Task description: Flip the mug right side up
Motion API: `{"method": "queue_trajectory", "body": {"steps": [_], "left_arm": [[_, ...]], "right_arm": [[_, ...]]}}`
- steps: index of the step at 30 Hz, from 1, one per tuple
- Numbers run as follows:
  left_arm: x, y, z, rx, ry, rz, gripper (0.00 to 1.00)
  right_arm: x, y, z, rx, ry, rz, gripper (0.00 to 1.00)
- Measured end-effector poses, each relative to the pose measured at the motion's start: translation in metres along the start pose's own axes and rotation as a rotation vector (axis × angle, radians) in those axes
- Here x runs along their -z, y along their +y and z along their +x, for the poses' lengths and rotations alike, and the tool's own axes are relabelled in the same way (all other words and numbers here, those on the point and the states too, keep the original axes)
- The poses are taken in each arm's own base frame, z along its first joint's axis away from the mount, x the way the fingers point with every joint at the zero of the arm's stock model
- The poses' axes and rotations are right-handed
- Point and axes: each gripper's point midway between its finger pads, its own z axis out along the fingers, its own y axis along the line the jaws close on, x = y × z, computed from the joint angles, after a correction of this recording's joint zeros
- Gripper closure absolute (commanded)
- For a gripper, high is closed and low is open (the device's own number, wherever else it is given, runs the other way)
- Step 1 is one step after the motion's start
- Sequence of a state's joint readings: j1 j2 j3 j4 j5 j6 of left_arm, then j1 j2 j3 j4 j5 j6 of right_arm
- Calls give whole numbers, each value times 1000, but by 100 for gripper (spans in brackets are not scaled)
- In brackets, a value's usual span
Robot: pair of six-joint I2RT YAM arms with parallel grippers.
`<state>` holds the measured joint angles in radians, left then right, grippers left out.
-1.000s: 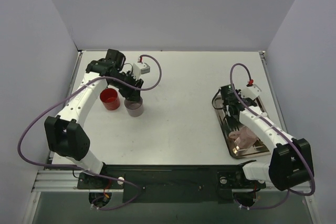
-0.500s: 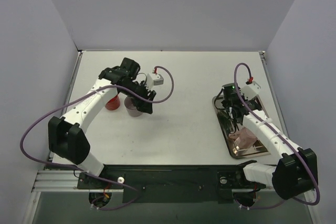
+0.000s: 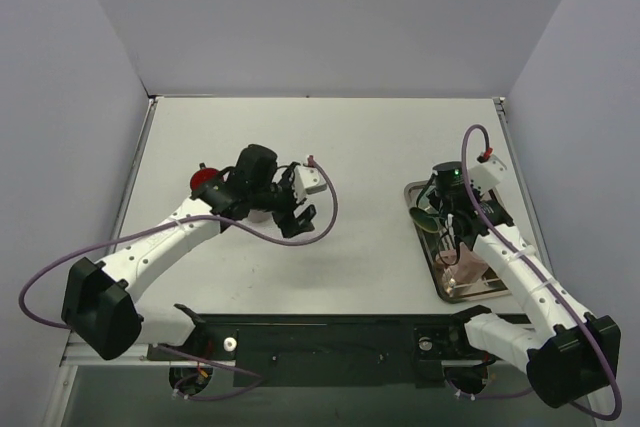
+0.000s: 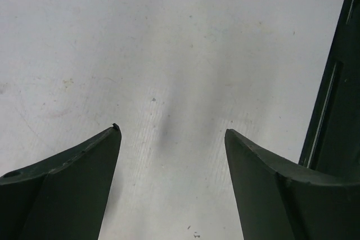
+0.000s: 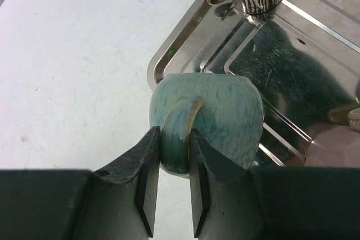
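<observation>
Only close-up: fingers (image 5: 149,175) on mug handle (image 5: 179,125).

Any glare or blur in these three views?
Right wrist: the steel tray mirrors light in bright streaks, the teal mug is sharp. Left wrist: a faint shadow lies on the table between the dark fingers. Top external: evenly lit, sharp.

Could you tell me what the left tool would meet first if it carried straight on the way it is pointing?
The left tool, open, faces only bare table, so it would probably meet that first; the dark rail lies off to the side.
</observation>
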<state>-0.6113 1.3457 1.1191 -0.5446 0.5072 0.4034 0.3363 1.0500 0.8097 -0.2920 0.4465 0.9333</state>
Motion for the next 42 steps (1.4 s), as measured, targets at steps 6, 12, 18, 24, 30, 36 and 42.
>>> {"method": "queue_trajectory", "body": {"steps": [6,12,18,24,30,36,42], "left_arm": [[-23,-16,-6,-186,-146,-42,9],[-44,-30,-27,-361,-334,-112,8],[-79,-46,-58,-405,-458,-167,8],[-109,-61,-62,-465,-507,-264,8],[-106,-42,-63,-484,-529,-404,11],[-96,-25,-74,-508,-561,-526,15],[-106,-12,-66,-546,-505,-584,57]], "right_arm": [[5,0,8,21,28,-4,100],[24,11,14,0,44,-67,100],[43,32,24,-32,56,-137,100],[68,57,39,-55,65,-226,100],[85,75,48,-89,90,-293,100],[97,89,51,-129,109,-344,100],[107,101,57,-161,140,-393,100]]}}
